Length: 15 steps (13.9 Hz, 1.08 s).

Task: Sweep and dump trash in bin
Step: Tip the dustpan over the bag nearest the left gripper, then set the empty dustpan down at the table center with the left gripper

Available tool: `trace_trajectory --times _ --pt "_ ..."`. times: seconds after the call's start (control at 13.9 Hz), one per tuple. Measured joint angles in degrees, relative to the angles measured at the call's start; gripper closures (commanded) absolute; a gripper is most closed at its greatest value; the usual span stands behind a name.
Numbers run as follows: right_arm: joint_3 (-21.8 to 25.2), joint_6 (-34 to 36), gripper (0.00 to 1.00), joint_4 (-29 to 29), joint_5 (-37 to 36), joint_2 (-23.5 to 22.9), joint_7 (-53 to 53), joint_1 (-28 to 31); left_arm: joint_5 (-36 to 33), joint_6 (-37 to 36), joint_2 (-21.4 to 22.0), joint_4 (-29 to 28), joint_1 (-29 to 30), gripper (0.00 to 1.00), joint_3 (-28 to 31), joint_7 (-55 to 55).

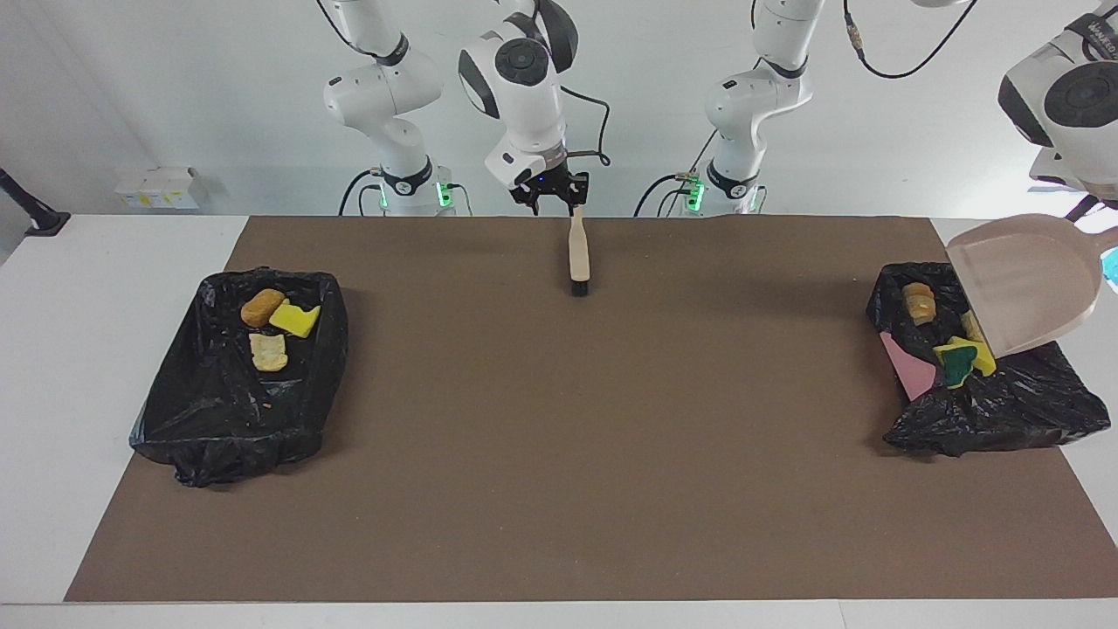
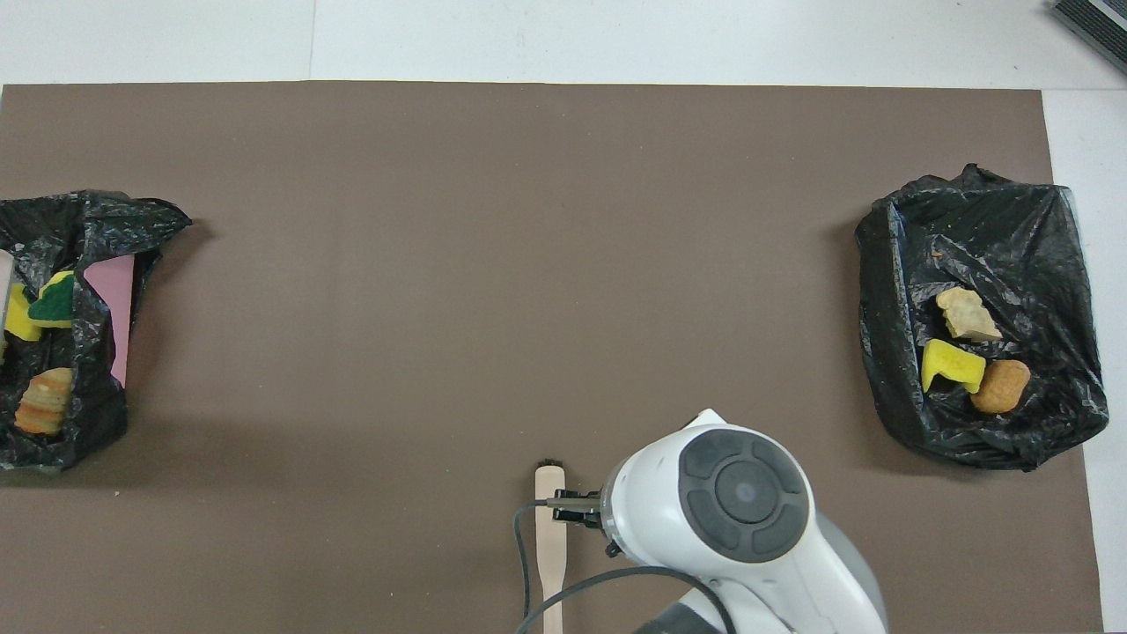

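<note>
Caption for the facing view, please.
Left end effector tips dustpan over a bin; right end effector open above brush.

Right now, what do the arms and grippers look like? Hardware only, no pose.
Both arms are glossy white Frankas with rounded housings, dark grey circular joint caps and black bands at the joints. Green lights glow at both bases. Black cables loop along the links. The right gripper is small, black, with thin fingers on a white wrist flange. The left gripper is out of view.

Right claw (image 1: 553, 194) open, raised.
</note>
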State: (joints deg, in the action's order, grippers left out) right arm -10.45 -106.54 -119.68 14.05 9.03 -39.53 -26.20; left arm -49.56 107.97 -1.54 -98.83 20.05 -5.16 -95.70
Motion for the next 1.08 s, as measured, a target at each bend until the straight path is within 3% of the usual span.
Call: trace_trajectory --times 0.5,1.08 --pt "0.42 11.48 0.17 11.72 -7.30 2.21 13.68 14.74 10.58 -12.22 1.12 0.23 -4.27 1.00 -0.31 16.35" --pt "0.13 17.40 0.21 20.54 -18.92 -0.85 15.32 15.42 24.89 -25.90 2.40 0.17 -14.57 1.00 -0.59 45.58"
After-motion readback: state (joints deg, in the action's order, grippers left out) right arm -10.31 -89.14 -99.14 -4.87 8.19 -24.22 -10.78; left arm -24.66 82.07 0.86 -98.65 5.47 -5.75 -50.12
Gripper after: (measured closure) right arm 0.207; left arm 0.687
